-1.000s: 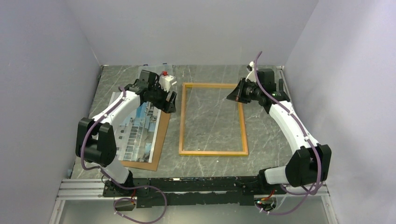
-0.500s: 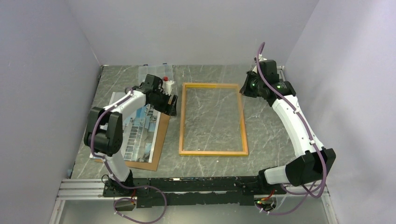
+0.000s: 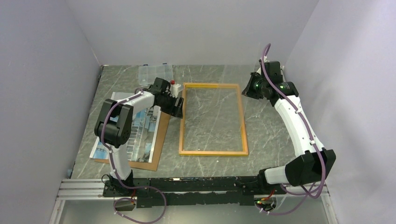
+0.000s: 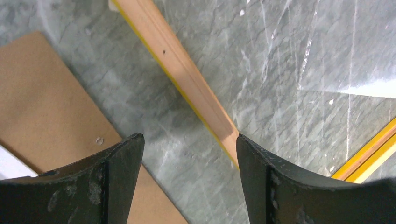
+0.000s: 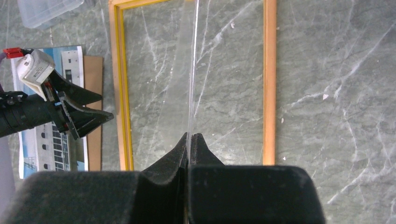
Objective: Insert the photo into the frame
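The frame point(image 3: 181, 126) lies flat mid-table, yellow-orange border, tabletop showing through it. It also shows in the right wrist view point(image 5: 269, 84) and the left wrist view point(image 4: 187, 79). The photo point(image 3: 140, 133), a building under blue sky, lies left of it on a brown backing board point(image 3: 160, 140). My left gripper point(image 3: 179, 106) is open and empty, low beside the frame's left bar near its far corner; the jaws point(image 4: 189, 140) straddle bare table between board and bar. My right gripper point(image 3: 243, 89) is shut on the edge of a clear pane point(image 5: 191, 70), held tilted up above the frame's far right corner.
A small clear plastic compartment box point(image 3: 154, 73) stands at the back, left of the frame, and shows in the right wrist view point(image 5: 46, 9). Grey walls close in the table on three sides. The backing board's corner point(image 4: 51, 112) lies just left of my left gripper.
My left gripper has moved down beside the frame's left bar. My right gripper has drawn back and right, tipping the clear pane up.
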